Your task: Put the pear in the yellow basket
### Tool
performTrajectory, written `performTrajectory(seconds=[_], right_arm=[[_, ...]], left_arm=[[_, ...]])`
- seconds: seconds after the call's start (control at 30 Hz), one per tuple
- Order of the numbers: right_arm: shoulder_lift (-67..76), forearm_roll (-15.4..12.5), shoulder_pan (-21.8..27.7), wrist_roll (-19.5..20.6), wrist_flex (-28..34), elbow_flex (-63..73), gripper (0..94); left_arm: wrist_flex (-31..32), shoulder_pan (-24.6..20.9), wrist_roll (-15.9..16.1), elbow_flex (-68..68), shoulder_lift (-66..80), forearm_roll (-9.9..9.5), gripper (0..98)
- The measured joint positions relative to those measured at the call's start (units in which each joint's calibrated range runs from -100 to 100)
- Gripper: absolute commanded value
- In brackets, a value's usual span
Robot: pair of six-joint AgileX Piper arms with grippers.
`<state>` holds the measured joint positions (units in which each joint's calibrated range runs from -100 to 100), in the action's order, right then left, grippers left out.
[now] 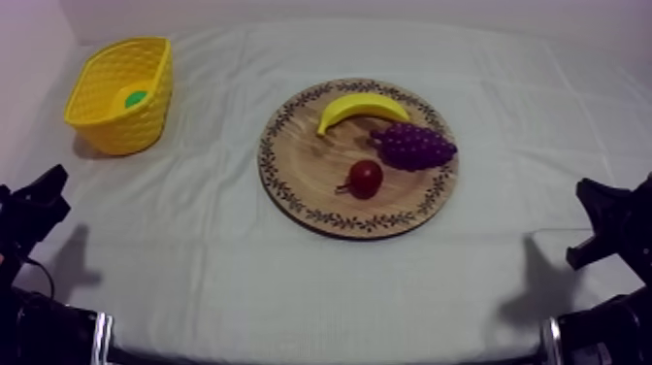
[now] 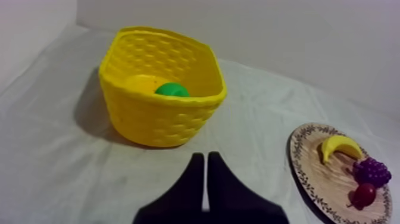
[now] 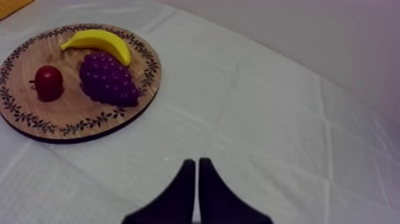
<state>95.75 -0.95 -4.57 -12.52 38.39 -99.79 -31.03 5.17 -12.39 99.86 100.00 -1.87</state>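
The green pear (image 1: 135, 98) (image 2: 171, 90) lies inside the yellow basket (image 1: 109, 118) (image 2: 149, 122) at the table's far left. On the round wooden board (image 1: 312, 184) (image 2: 324, 179) (image 3: 71, 113) in the middle rest a banana (image 1: 361, 108) (image 3: 98, 40), a bunch of grapes (image 1: 414, 146) (image 3: 107, 78) and a small red fruit (image 1: 365, 179) (image 3: 48, 81). My left gripper (image 1: 39, 199) (image 2: 206, 164) hovers well above the table at the left, shut on nothing, a short way in front of the basket. My right gripper (image 1: 606, 218) (image 3: 197, 170) hovers well above the table at the right, shut and empty, well clear of the board.
Grey-white cloth (image 1: 243, 272) covers the table, with open cloth between the board and each arm. A pale wall runs behind the table and along its left side near the basket.
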Motion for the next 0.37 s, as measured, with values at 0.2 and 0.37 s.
performTrajectory(seconds=[0.2,0.37], right_arm=[[0.00,0.00,0.00,0.00,0.00,0.00,0.3],[0.00,0.00,0.00,0.00,0.00,0.00,0.3]], left_arm=[[-0.07,0.00,0.38,0.00,0.00,-0.04,0.1],[-0.07,0.00,0.44,0.00,0.00,0.01,0.1]])
